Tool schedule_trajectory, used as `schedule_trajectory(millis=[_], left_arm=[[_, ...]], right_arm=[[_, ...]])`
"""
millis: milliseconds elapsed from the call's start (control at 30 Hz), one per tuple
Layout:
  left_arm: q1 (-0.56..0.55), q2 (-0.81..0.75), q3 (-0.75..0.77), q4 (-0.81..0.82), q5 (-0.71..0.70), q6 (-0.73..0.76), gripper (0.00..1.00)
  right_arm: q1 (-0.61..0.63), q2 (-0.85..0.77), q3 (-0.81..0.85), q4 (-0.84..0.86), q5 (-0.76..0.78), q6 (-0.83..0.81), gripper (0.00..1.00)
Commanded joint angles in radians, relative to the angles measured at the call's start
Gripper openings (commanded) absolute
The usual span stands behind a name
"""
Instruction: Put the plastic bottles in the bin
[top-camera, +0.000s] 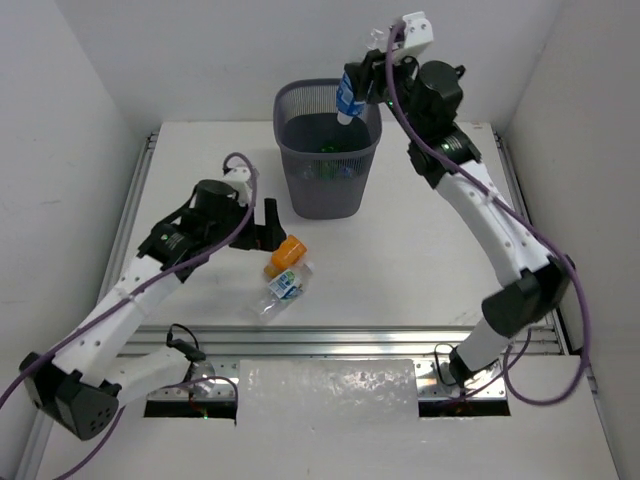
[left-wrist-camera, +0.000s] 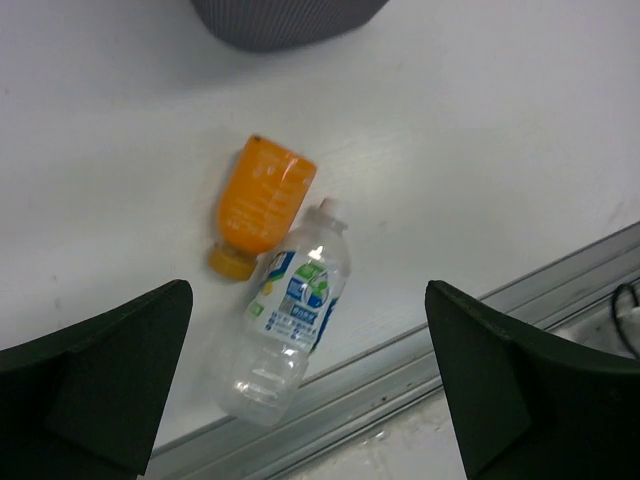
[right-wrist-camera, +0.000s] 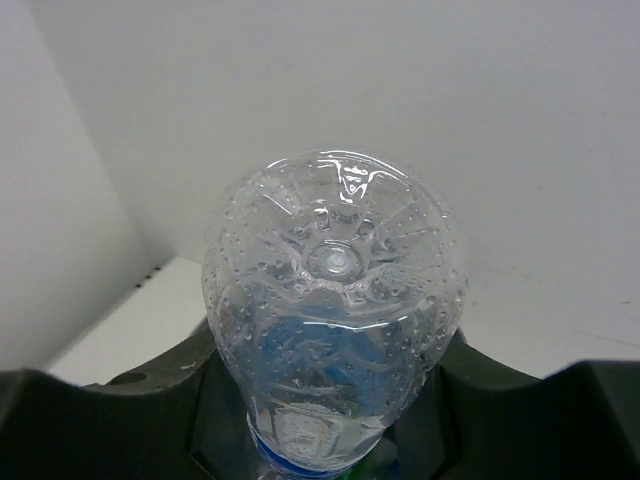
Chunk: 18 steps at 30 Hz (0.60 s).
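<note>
Closest to my bases, by the front edge of the tabletop (top-camera: 420, 260), a clear bottle (left-wrist-camera: 295, 310) with a blue and green label lies on its side, its body slanting toward the metal rail (left-wrist-camera: 400, 370) that borders the edge. Just beyond it lies an orange bottle (left-wrist-camera: 262, 200), also on its side, and the clear bottle's neck seems to touch it. My left gripper (top-camera: 262, 232) hangs over the tabletop just to the left of these two, its jaws spread wide and holding nothing; from the left wrist view both bottles show between the two fingers. Farther back, on the far half of the tabletop, stands the bin (top-camera: 322, 190), upright, with a few dim shapes at its bottom that I cannot make out. Above the bin's far right rim my right gripper (top-camera: 362, 78) is clamped on a blue-labelled bottle (top-camera: 348, 98), which hangs neck down over the opening; from the right wrist view its dimpled clear base faces the camera, with a finger on either side.
</note>
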Motion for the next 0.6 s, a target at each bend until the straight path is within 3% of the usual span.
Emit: schedule_trajectory(millis=[0,33,67,100,133,200,300,433,567], left_arm=[[-0.014,0.053,-0.022,-0.051,0.011,0.056,1.0],[-0.025,0.078,-0.022,-0.06,-0.02,0.052,1.0],[-0.03,0.09,-0.025,-0.071,-0.037,0.049,1.0],[-0.033,0.111,-0.034,-0.074,-0.053,0.038,1.0],[-0.037,0.121,-0.04,-0.076,-0.057,0.033,1.0],[-0.041,0.156,-0.062,-0.068,-0.055,0.024,1.0],[-0.044,0.213,-0.083,-0.025,-0.057,0.027,0.99],[-0.045,0.309,-0.065,0.03,-0.057,0.041,0.98],[-0.044,0.467,0.041,-0.011,-0.155,0.065,0.96]], right_arm=[[-0.026,0.149,0.134,-0.002,0.022,-0.062,0.39],[-0.036,0.251,0.271,-0.057,0.015,-0.074,0.47],[-0.039,0.303,0.353,-0.189,0.003,-0.092,0.79],[-0.04,0.349,0.424,-0.251,0.002,-0.098,0.98],[-0.04,0.403,0.531,-0.31,0.003,-0.1,0.99],[-0.04,0.381,0.53,-0.367,-0.02,-0.076,0.99],[-0.04,0.16,0.156,-0.214,-0.069,-0.048,0.99],[-0.039,-0.076,-0.094,-0.131,-0.168,0.01,0.99],[-0.037,-0.281,-0.307,-0.091,-0.296,0.052,0.99]])
